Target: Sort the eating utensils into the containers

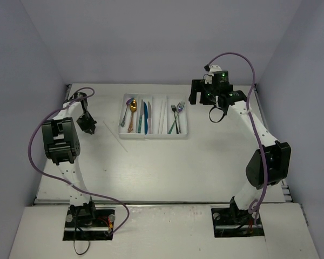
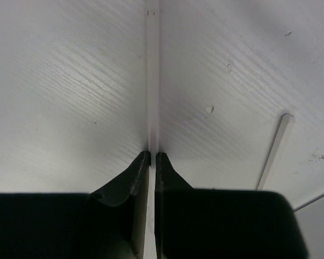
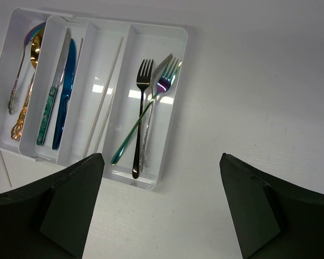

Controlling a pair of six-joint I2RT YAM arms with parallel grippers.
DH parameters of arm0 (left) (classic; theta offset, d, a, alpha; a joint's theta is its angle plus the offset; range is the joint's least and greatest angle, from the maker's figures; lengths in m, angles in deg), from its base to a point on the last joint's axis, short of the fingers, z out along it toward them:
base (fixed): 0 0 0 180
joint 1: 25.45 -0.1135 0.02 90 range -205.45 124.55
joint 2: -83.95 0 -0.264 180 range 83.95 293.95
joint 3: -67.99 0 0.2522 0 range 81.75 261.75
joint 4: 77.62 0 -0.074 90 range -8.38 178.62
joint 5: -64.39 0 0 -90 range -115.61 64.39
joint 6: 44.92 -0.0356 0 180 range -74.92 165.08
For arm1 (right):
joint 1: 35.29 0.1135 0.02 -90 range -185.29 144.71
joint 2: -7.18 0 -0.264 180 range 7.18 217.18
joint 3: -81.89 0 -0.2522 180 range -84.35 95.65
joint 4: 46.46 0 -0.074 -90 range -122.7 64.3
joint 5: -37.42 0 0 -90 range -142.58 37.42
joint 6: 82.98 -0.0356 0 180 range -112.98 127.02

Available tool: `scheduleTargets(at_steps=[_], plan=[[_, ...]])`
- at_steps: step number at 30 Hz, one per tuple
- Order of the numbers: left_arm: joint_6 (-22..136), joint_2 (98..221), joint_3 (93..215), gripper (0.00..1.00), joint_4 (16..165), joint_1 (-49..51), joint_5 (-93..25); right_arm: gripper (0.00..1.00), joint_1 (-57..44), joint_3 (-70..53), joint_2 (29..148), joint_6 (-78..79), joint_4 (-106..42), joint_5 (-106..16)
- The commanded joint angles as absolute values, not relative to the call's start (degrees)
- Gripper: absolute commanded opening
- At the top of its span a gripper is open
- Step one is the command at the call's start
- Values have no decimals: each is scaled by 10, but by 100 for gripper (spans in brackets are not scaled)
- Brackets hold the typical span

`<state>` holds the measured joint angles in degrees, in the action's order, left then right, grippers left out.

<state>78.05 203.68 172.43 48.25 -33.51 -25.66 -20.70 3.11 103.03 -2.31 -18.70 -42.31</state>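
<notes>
"Pale stick (image 2: 153, 81) flat on the table (image 2: 70, 108), pinched by the left gripper (image 2: 153, 156). Is that grip sound?"

"The jaws are closed right onto it, one on each side, low against the tabletop. I judge it very light and fairly stiff, yet thin and smooth enough to swivel or slip if nipped near one end."

"So where should one take hold?"

"Near the middle, I'd say, so it hangs level. How far along its length this hold sits, I cannot tell. A second stick (image 2: 275, 151) lies loose off to the side."

"And the right gripper (image 3: 161, 159)?"

"Spread wide, holding nothing, beside the fork end of the tray (image 3: 176, 81). Its third slot holds sticks (image 3: 103, 97), between the knives (image 3: 65, 91) and the forks (image 3: 144, 70). The spoons (image 3: 35, 51) lie in the first."
</notes>
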Motion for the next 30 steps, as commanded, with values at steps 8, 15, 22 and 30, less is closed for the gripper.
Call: scheduleTargets(at_steps=[8, 15, 22, 30], plan=[[732, 1912, 1688, 0, 436, -328, -291, 84, -211, 18, 977, -4, -212, -381], [690, 1816, 1764, 0, 455, -253, -324, 90, -211, -10, 953, 41, -212, -364], [672, 1801, 1805, 0, 567, -102, -308, 100, -212, -33, 918, 52, -212, -433], [674, 1869, 1821, 0, 757, -3, -320, 100, -217, -62, 887, 65, -212, -486]])
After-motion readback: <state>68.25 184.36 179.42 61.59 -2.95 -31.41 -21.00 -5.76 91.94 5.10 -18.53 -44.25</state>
